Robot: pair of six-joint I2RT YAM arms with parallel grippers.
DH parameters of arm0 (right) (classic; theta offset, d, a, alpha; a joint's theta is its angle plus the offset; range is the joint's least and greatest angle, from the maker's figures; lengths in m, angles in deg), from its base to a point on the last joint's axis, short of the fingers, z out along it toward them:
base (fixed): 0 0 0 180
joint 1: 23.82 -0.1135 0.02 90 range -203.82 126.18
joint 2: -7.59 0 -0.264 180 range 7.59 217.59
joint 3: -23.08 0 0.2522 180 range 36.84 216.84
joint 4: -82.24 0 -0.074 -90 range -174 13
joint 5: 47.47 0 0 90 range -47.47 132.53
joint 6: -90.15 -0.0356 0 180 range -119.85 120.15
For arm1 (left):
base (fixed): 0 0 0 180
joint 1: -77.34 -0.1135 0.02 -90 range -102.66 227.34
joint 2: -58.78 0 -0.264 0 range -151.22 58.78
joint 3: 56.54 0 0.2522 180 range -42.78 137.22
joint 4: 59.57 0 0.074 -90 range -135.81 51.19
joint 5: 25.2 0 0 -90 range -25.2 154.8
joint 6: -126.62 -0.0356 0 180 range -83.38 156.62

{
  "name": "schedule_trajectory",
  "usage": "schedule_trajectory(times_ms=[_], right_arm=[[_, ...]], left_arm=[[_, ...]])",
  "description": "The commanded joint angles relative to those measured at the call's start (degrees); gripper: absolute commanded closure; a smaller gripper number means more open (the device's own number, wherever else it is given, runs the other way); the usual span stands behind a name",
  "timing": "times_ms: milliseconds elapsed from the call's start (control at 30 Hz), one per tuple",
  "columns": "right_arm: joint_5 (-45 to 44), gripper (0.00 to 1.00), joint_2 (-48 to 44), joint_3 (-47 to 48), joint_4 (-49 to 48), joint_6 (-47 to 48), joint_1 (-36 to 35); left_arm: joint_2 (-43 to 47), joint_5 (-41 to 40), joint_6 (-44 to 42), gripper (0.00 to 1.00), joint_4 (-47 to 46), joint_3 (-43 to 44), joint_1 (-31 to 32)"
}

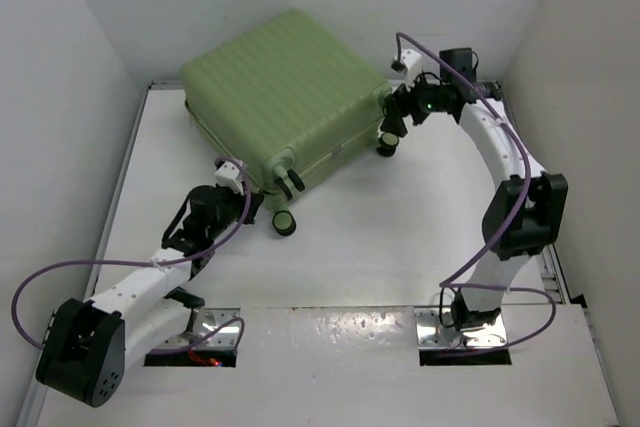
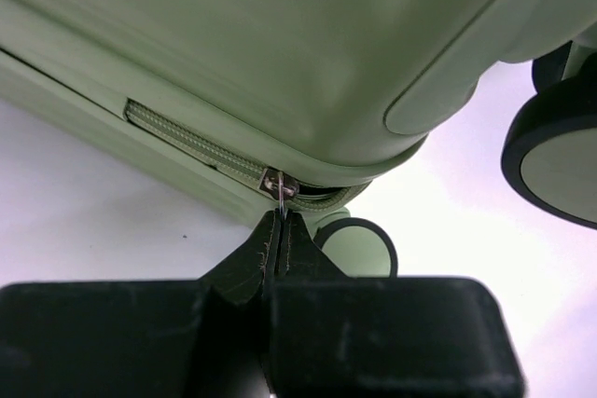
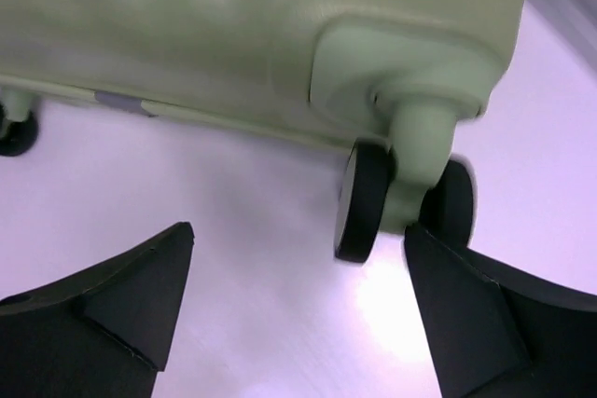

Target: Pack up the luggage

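The luggage lies flat and closed on the white table. It sits in the upper centre of the overhead view, ribbed shell up, with its wheels along the edge that faces the lower right of that frame.

The left gripper sits at the case's near corner, low in the centre of its own wrist view. Its jaws are pressed fully together on the thin metal zipper pull hanging from the slider. The tab is mostly swallowed between the pads, so how firmly it is pinched is hard to judge. That pinch makes sense as the way to drag the slider along the zipper track, whose meshed teeth run off toward the left of that view. The seam at the rounded corner to the right shows a dark gap, so I judge that stretch is not yet zipped.

The right gripper hangs at the case's right corner with its jaws spread wide and nothing between them. The black double wheel stands just above the gap between its fingers. Placed there, it looks ready to brace the case against the tug of the zipper.
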Motion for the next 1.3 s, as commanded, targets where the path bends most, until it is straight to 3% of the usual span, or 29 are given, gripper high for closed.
schedule_trajectory(times_ms=[0, 233, 367, 567, 633, 667, 767, 900, 1100, 1267], right_arm=[[-3.2, 0.06, 1.75, 10.0, 7.49, 12.78, -1.22], [-7.07, 0.04, 13.24, 29.07, 25.93, 21.92, -2.28], [-13.47, 0.03, 17.31, 30.68, 22.99, 21.32, -2.72], [-14.02, 0.04, 21.26, 33.74, 23.22, 21.23, -2.54], [-12.62, 0.11, 22.94, 34.36, 25.25, 21.23, -2.37], [-12.09, 0.23, 23.02, 33.84, 24.55, 21.05, -2.11], [-8.23, 0.39, 22.23, 31.73, 23.23, 19.91, -1.93], [-2.08, 0.82, 19.79, 30.33, 24.37, 16.84, -4.56], [3.99, 0.97, 14.25, 21.63, 20.16, 9.29, -11.14], [4.61, 0.98, 14.23, 20.21, 18.49, 3.83, -14.67]], left_arm=[[-0.27, 0.98, 0.67, 1.0, -8.26, 4.06, -0.13], [-0.27, 0.98, -0.47, 1.0, -7.74, 3.53, -0.65], [-0.27, 0.98, -0.47, 1.0, -7.74, 3.53, -0.66], [0.25, 0.98, 0.15, 1.0, -7.74, 3.01, -0.66], [0.86, 0.98, 0.15, 1.0, -7.74, 2.48, -0.66], [0.87, 0.98, 0.67, 1.0, -7.74, 2.48, -0.66], [2.36, 0.98, 1.2, 1.0, -5.82, 2.48, -0.66], [5.17, 0.98, 3.66, 1.0, -4.04, 1.86, -0.66], [3.51, -3.67, 4.8, 1.0, -4.75, 2.48, -1.27], [-2.55, -2.98, 5.5, 1.0, -8.6, 6.16, -5.66]])
